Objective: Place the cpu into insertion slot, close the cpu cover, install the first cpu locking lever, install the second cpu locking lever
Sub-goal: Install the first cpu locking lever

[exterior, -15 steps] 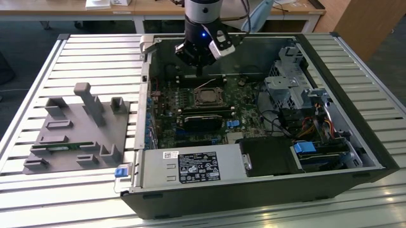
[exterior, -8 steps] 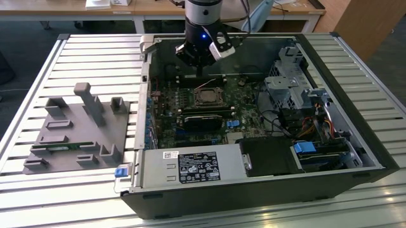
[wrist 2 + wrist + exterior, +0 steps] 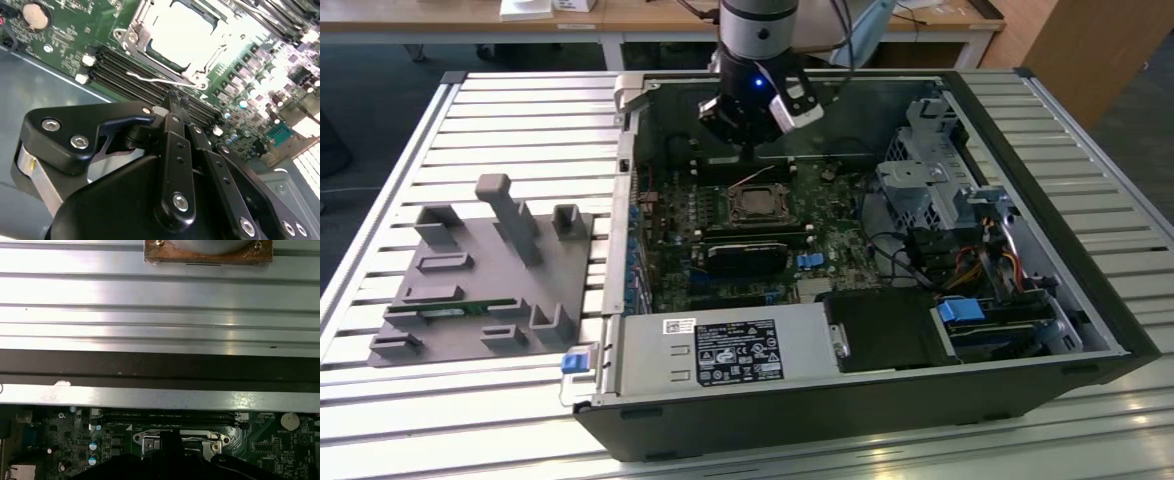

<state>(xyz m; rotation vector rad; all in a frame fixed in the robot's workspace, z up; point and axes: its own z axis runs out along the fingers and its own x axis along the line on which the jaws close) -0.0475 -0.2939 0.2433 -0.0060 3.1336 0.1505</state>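
The gripper (image 3: 176, 100) hangs inside the open computer case (image 3: 1067, 300), its fingers drawn narrow together just beside a thin wire locking lever (image 3: 155, 80). The cpu (image 3: 185, 30) sits in the insertion slot (image 3: 758, 204) with the cpu cover (image 3: 137, 37) framing it. Memory slots (image 3: 130, 75) lie alongside. A grey fixture (image 3: 487, 285) rests on the slatted tabletop (image 3: 520, 110), right beside the case.

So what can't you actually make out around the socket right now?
- Gripper fingers, open or shut: linkage hides them in the second wrist view.
- Cpu: glare washes out its seating there.
- Insertion slot: gripper body covers its near half in the first wrist view.
- Locking levers: too small in the exterior view.
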